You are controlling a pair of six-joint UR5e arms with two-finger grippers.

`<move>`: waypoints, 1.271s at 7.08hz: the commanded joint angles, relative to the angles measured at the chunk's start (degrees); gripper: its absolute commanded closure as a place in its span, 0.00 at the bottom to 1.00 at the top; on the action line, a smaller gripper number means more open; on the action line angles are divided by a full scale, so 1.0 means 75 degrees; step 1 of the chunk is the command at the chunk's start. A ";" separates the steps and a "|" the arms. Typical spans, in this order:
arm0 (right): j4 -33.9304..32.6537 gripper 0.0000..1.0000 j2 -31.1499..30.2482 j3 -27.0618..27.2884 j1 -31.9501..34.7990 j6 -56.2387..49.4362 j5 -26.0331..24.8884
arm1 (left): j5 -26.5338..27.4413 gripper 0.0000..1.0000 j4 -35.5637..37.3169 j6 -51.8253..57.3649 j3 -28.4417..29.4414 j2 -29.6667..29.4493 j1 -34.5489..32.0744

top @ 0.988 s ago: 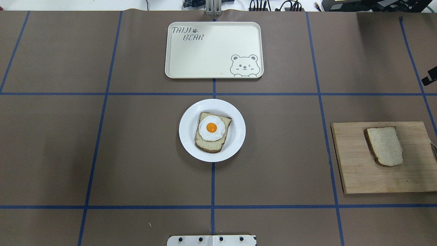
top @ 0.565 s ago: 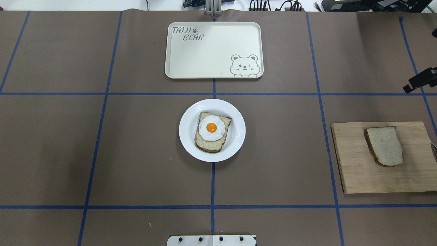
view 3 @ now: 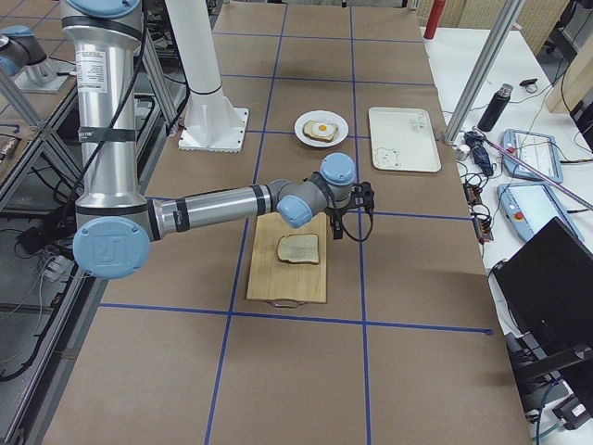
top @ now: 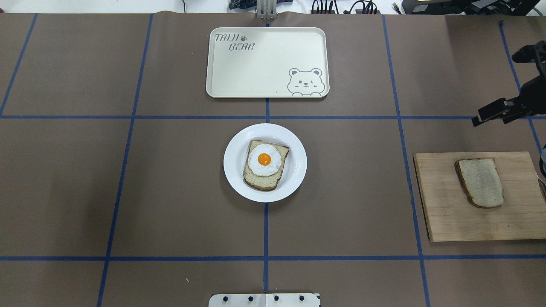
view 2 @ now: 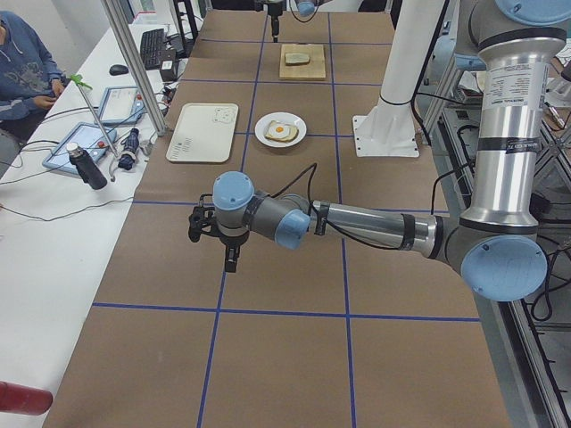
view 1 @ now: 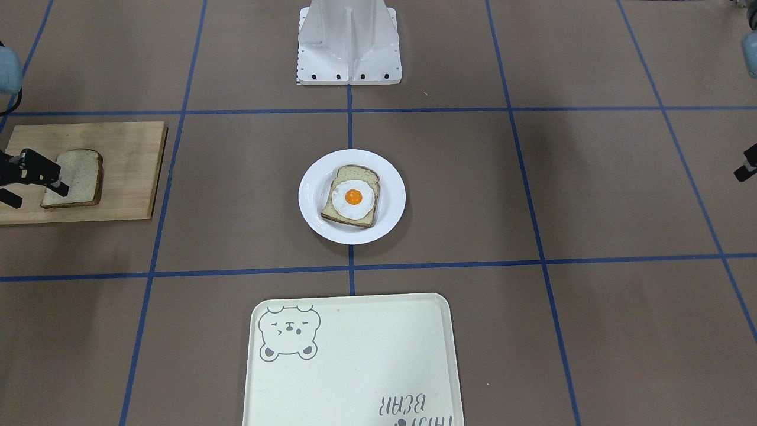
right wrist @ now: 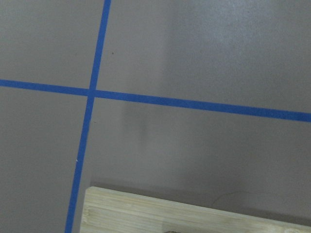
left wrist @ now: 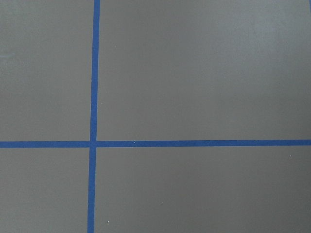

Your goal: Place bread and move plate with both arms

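The plain bread [top: 481, 182] lies flat on a wooden board [top: 452, 221] at the table's right; it also shows in the front view [view 1: 74, 177]. The white plate [top: 294, 170] sits at the table's middle and carries a slice topped with a fried egg [top: 264, 161]. My right gripper [view 1: 36, 195] hangs open and empty above the table, just past the board's far edge [top: 497, 113]. My left gripper [view 2: 214, 241] hovers over bare table far to the left, away from the plate. Only a sliver of it shows in the front view, so I cannot tell its state.
A cream bear tray [top: 266, 62] lies beyond the plate. The white robot stand [view 1: 349, 41] is at the near edge. A side table with tablets, a bottle and a seated person [view 2: 22, 62] runs along the far side.
My right gripper has come in from the right edge, moving left and further into view beyond the board. The bread, board and plate have not moved.
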 commanded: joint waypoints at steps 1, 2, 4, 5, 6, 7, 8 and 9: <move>0.0610 0.04 -0.0498 -0.0158 -0.0080 0.0240 0.0042 | -0.0009 0.02 -0.0009 -0.0059 -0.0033 -0.0005 0.0004; 0.0622 0.06 -0.0592 -0.0262 -0.0091 0.0240 0.0042 | -0.0009 0.02 -0.0009 -0.0094 -0.0045 -0.0005 -0.0007; 0.0610 0.13 -0.0581 -0.0531 -0.0243 0.0217 0.0066 | -0.0009 0.02 -0.0009 -0.0106 -0.0103 -0.0005 -0.0008; 0.0610 0.16 -0.0500 -0.0661 -0.0348 0.0217 0.0054 | -0.0009 0.02 -0.0020 -0.0106 -0.0103 -0.0005 -0.0008; 0.0622 0.20 -0.0476 -0.0708 -0.0442 0.0217 0.0054 | -0.0009 0.02 -0.0009 -0.0118 -0.0185 -0.0005 -0.0008; 0.0611 0.22 -0.0487 -0.0732 -0.0443 0.0194 0.0043 | 0.0002 0.02 0.0003 -0.0106 -0.0197 -0.0005 -0.0008; 0.0622 0.24 -0.0487 -0.0813 -0.0443 0.0147 0.0019 | 0.0003 0.02 -0.0009 -0.0106 -0.0197 -0.0005 -0.0008; 0.0622 0.24 -0.0511 -0.0884 -0.0443 0.0123 -0.0004 | 0.0003 0.02 -0.0009 -0.0106 -0.0197 0.0007 -0.0008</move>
